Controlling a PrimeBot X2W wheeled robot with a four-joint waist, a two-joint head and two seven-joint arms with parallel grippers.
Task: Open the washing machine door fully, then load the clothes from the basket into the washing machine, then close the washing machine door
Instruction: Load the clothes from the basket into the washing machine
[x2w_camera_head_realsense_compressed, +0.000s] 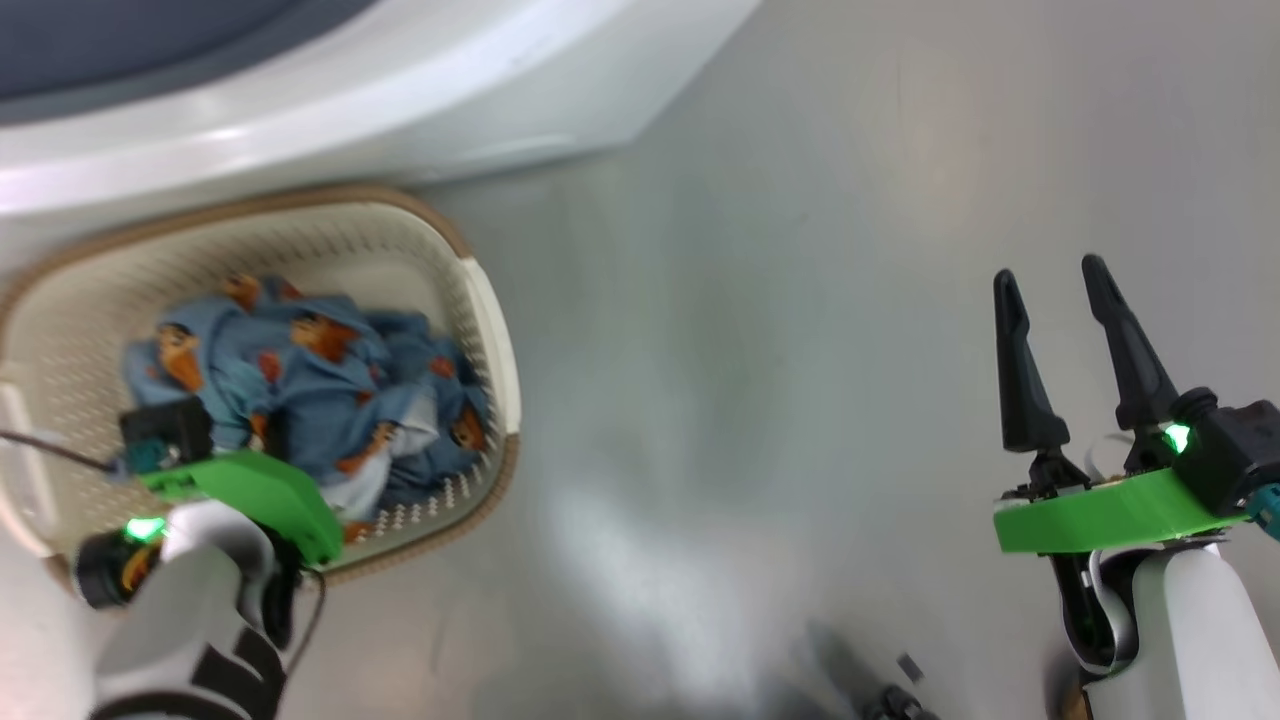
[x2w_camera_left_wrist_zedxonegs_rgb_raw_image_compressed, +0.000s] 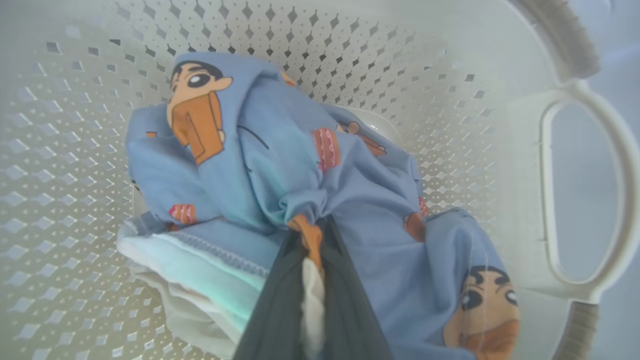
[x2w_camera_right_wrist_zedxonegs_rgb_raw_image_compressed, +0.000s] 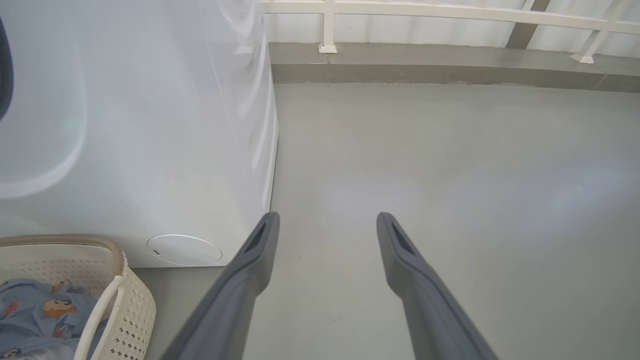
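Left gripper (x2w_camera_left_wrist_zedxonegs_rgb_raw_image_compressed: 314, 227) is clamped on a bunched fold of the clothes (x2w_camera_left_wrist_zedxonegs_rgb_raw_image_compressed: 280, 165), which lie inside the basket (x2w_camera_left_wrist_zedxonegs_rgb_raw_image_compressed: 450, 75), just beside the washing machine (x2w_camera_right_wrist_zedxonegs_rgb_raw_image_compressed: 150, 150). Right gripper (x2w_camera_head_realsense_compressed: 1050, 273) is spread wide, holding nothing, above the floor (x2w_camera_head_realsense_compressed: 800, 300), well right of the basket.

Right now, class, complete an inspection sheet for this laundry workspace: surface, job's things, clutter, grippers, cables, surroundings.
Surface: grey floor, glossy.
Job's things: clothes bunched in the basket; washing machine right behind it.
Clutter: blurred dark shapes low on the floor, unidentifiable.
Grippers: left gripper shut on the clothes inside the basket; right gripper open above the floor, empty.
Cables: thin dark cable by the left wrist.
Surroundings: white railing on a kerb.
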